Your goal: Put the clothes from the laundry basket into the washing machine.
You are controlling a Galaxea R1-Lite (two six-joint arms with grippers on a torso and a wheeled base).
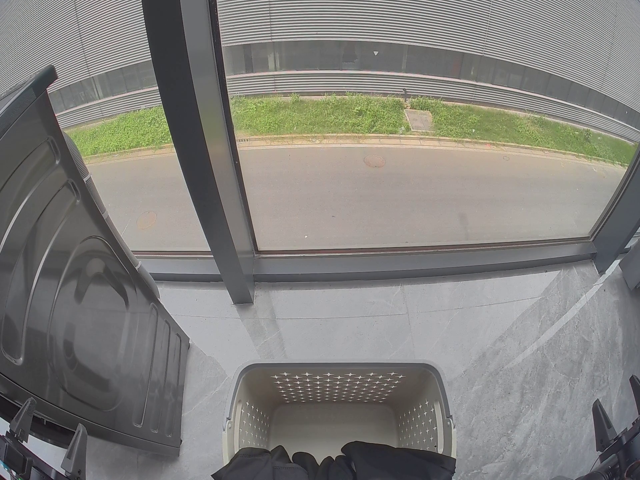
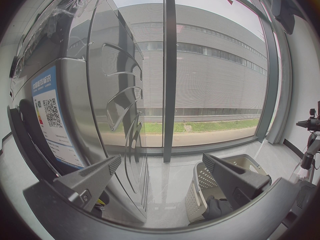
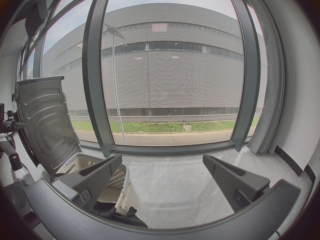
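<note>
The beige laundry basket [image 1: 337, 385] stands on the floor in front of me, with black clothes [image 1: 347, 465] draped over its near rim. The same basket [image 2: 203, 184] and black clothes [image 2: 216, 208] lie low in the left wrist view. The grey washing machine [image 1: 73, 301] stands to the left, its side panel facing me. My left gripper [image 1: 48, 435] is open at the bottom left, beside the machine, with nothing between its fingers [image 2: 96, 177]. My right gripper [image 1: 620, 415] is open at the bottom right, well clear of the basket [image 3: 123, 187].
A large window with a dark vertical frame post [image 1: 200, 135] runs along the back, its sill [image 1: 400, 261] just beyond the basket. Grey tiled floor [image 1: 520, 355] lies free to the right of the basket. A wall and curtain [image 3: 276, 100] stand on the right.
</note>
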